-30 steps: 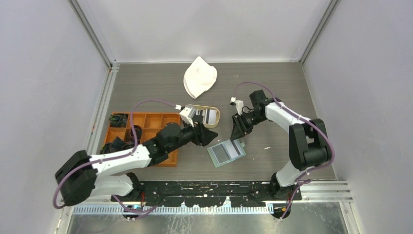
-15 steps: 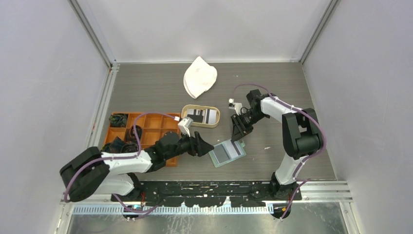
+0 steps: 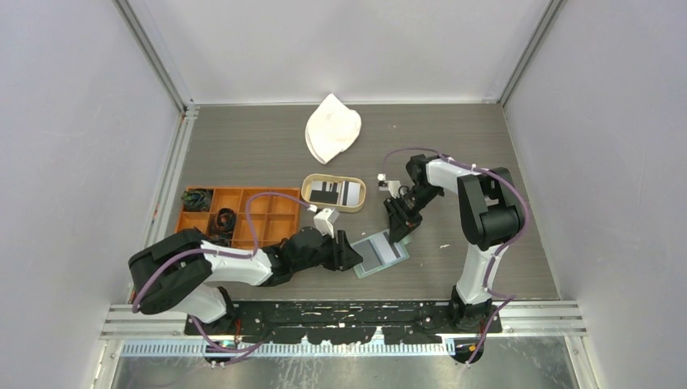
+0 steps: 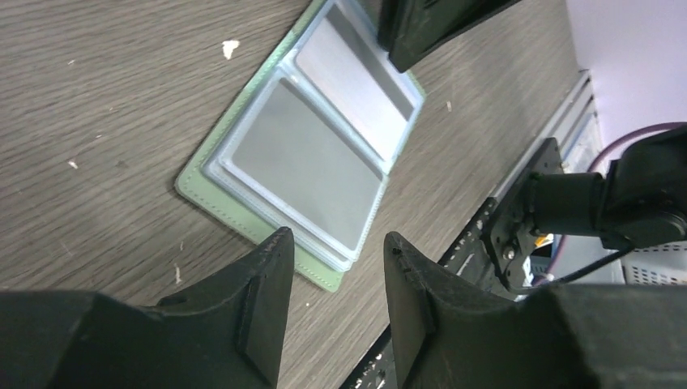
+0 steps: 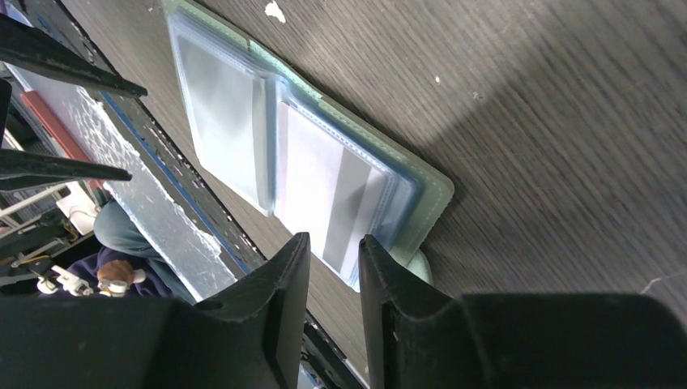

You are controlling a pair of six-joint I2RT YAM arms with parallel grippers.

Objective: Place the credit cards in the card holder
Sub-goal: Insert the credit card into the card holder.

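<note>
The sage-green card holder (image 3: 377, 254) lies open on the table, clear pockets up. A pale card with a grey stripe (image 5: 344, 198) sits in one pocket. My left gripper (image 3: 353, 253) is low at the holder's left edge, open, with the holder's near corner (image 4: 324, 271) just beyond its tips (image 4: 336, 241) and nothing between them. My right gripper (image 3: 397, 232) hangs over the holder's far right edge (image 5: 421, 203), its jaws a narrow gap apart (image 5: 334, 241) and empty. Two more credit cards, one black (image 3: 324, 197) and one white with stripes (image 3: 349, 191), lie in the oval wooden tray (image 3: 334, 180).
An orange compartmented tray (image 3: 267, 209) with dark items stands left of the holder, partly under my left arm. A crumpled white cloth (image 3: 332, 128) lies at the back. The metal rail (image 4: 518, 203) of the table's near edge runs close in front of the holder.
My left arm has swung from beside the oval tray down and forward to the holder's left edge. The right gripper has shifted slightly toward the holder's far edge.
</note>
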